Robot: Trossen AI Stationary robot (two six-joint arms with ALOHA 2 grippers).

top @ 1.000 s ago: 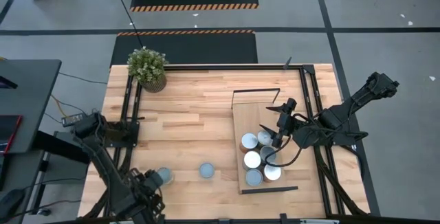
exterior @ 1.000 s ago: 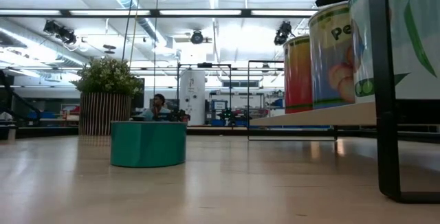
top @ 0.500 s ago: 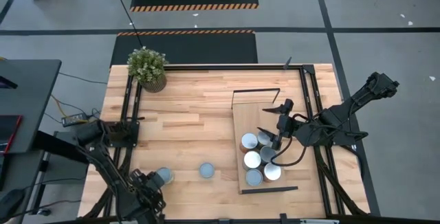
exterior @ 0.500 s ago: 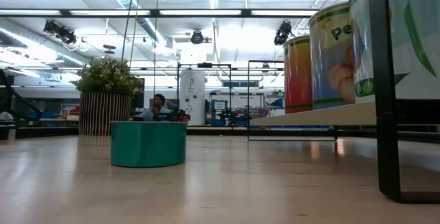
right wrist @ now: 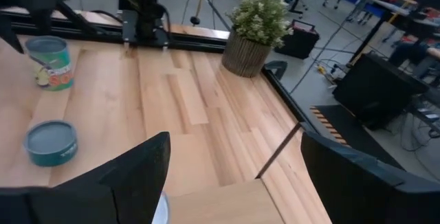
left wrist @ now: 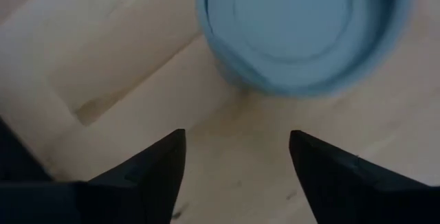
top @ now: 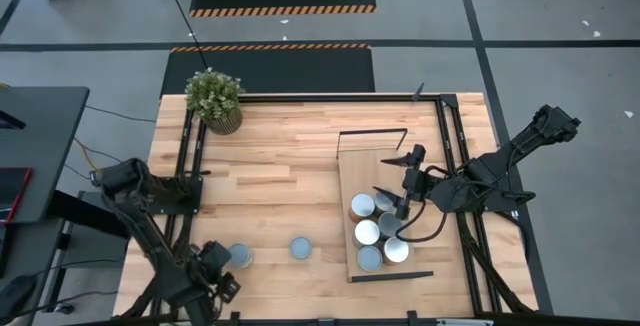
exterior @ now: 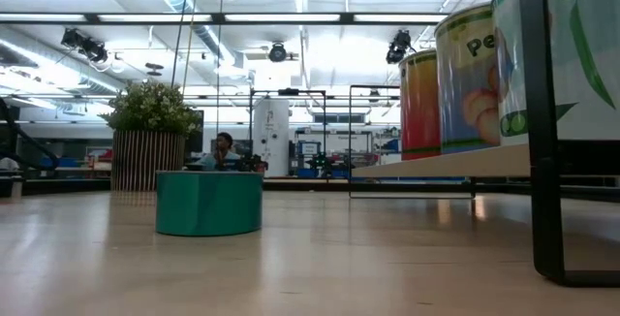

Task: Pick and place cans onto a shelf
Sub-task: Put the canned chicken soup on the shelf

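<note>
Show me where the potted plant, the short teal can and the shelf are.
Potted plant (top: 214,94): high view, on its green leaves.
Short teal can (exterior: 208,203): low view, middle of its side wall.
Shelf (top: 365,166): high view, bare wood of its far half.

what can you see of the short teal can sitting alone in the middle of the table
The short teal can is a squat cylinder, wider than tall, with plain teal sides and a pale blue-grey round top. It stands upright on the wooden tabletop, apart from the shelf and from a taller can nearer the left arm. Nothing touches it but the table.
</note>
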